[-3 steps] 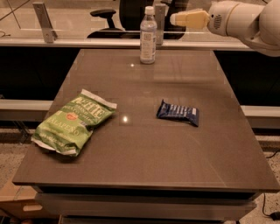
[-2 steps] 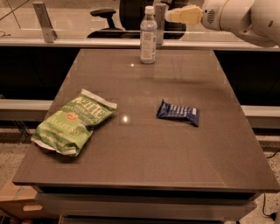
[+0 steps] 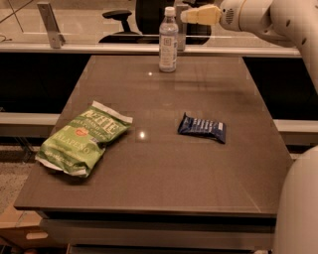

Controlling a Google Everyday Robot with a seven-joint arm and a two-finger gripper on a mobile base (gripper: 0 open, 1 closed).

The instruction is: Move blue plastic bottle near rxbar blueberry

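Observation:
The blue plastic bottle (image 3: 168, 40), clear with a white cap and a pale label, stands upright near the far edge of the brown table (image 3: 159, 168). The rxbar blueberry (image 3: 202, 127), a dark blue wrapper with white lettering, lies flat right of the table's centre. My gripper (image 3: 191, 15) hangs in the air just right of the bottle's cap, at cap height, pointing left toward it and holding nothing.
A green chip bag (image 3: 82, 138) lies at the left of the table. A glass partition with a metal post (image 3: 51, 24) runs behind the table's far edge, with an office chair (image 3: 144, 15) beyond. My white arm (image 3: 278, 22) enters from the upper right.
My gripper has moved left toward the bottle's cap over the last second. The bottle, bar and chip bag have not moved.

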